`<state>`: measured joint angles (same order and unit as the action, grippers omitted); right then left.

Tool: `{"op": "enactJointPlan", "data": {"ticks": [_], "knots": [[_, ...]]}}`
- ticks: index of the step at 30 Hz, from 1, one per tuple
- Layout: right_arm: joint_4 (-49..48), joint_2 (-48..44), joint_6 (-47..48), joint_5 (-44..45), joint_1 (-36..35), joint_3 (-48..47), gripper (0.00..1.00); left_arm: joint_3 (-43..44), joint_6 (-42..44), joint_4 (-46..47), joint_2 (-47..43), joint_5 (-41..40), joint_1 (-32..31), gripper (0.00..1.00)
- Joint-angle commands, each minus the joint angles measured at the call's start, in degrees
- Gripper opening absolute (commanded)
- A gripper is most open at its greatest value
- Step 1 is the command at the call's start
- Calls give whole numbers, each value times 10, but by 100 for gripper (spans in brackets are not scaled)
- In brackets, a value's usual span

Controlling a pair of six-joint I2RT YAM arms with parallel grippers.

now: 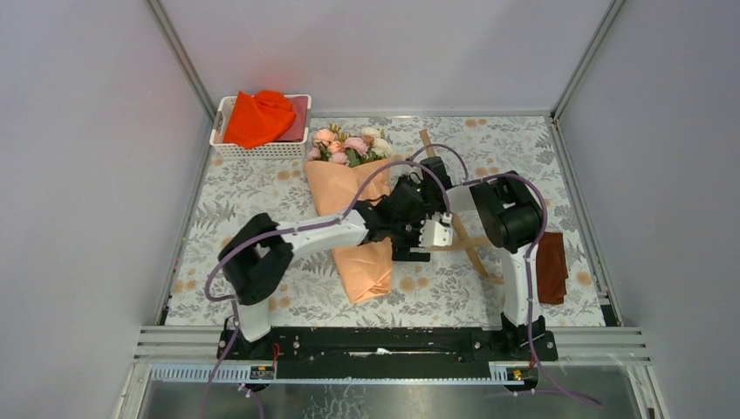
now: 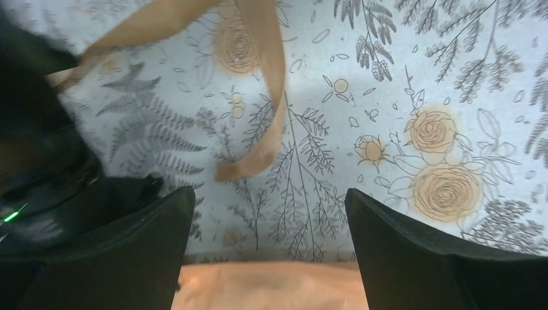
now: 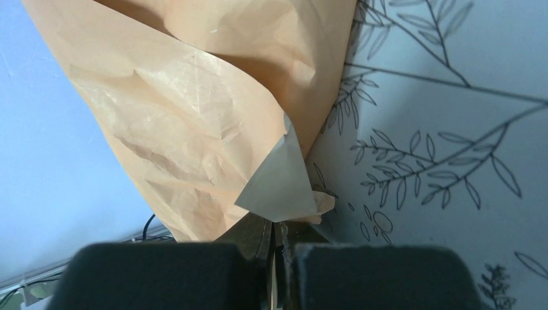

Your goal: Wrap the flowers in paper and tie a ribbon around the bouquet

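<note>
From above, the bouquet [image 1: 353,209] lies mid-mat, blooms far, the ribbon [image 1: 476,257] just to its right. Left wrist: the left gripper [image 2: 268,197] gapes wide over the leaf-patterned mat [image 2: 388,77], ribbon ahead. Right wrist: the right gripper [image 3: 274,242] is closed at the folded corner of the paper [image 3: 194,129].

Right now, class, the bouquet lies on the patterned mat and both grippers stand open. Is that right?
No: the right gripper is shut, as the right wrist view shows. The left gripper is open, and the bouquet does lie on the mat.
</note>
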<state>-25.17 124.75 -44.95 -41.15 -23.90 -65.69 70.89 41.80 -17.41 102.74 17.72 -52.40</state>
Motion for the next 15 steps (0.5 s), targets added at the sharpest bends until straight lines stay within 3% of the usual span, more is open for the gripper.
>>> {"op": "enactJointPlan", "data": {"ticks": [1,7,15], "knots": [[71,10,71,-8,-2,-46,0,34,80,-10,63,18,-5,94],[124,19,112,-12,-1,-76,0,86,91,0,121,-1,-4,94],[180,19,150,6,-1,-94,0,91,125,-16,146,8,-5,89]]}}
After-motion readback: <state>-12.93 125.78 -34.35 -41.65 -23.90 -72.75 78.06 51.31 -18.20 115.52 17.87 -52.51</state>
